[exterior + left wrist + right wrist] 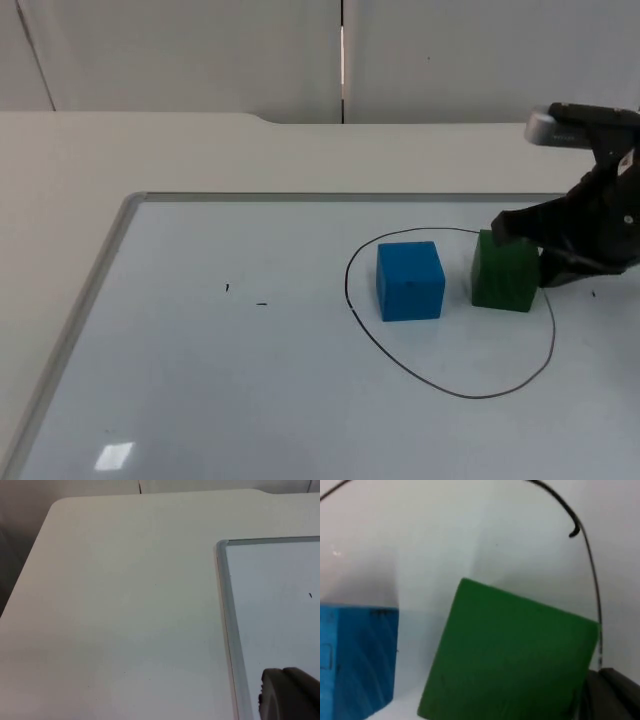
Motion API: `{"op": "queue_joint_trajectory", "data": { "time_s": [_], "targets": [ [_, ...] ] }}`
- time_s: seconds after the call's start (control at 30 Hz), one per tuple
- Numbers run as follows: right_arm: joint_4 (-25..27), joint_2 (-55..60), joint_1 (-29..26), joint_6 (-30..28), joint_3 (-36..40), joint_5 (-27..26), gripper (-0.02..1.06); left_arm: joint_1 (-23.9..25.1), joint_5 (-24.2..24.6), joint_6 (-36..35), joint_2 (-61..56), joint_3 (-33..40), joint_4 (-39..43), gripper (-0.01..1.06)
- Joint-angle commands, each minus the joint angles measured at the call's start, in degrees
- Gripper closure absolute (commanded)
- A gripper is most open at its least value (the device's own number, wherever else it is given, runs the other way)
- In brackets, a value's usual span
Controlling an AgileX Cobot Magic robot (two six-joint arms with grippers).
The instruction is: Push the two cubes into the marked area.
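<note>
A blue cube stands inside the black hand-drawn loop on the whiteboard, near the loop's left side. A green cube stands to its right, also inside the loop, with a small gap between the two. My right gripper rests against the green cube's right and far side, low over the board. In the right wrist view the green cube is close up and tilted, with the blue cube beside it and the loop line behind. My left gripper waits above the whiteboard's left frame.
The whiteboard lies flat on the white table, with a raised grey frame along its left and far edges. Two small black marks sit on the board left of the loop. A grey partition wall closes the table's far end.
</note>
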Motion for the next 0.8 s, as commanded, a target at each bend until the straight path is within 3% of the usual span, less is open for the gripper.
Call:
{"op": "queue_joint_trajectory", "data": {
  "time_s": [0.0, 0.77],
  "targets": [
    [0.1, 0.2, 0.4, 0.0, -0.2, -1.4, 1.04, 0.1, 0.0, -0.1, -0.3, 0.2, 0.3, 1.05],
    [-0.2, 0.2, 0.4, 0.0, -0.2, -6.0, 1.04, 0.1, 0.0, -0.1, -0.3, 0.2, 0.3, 1.05]
  ]
}}
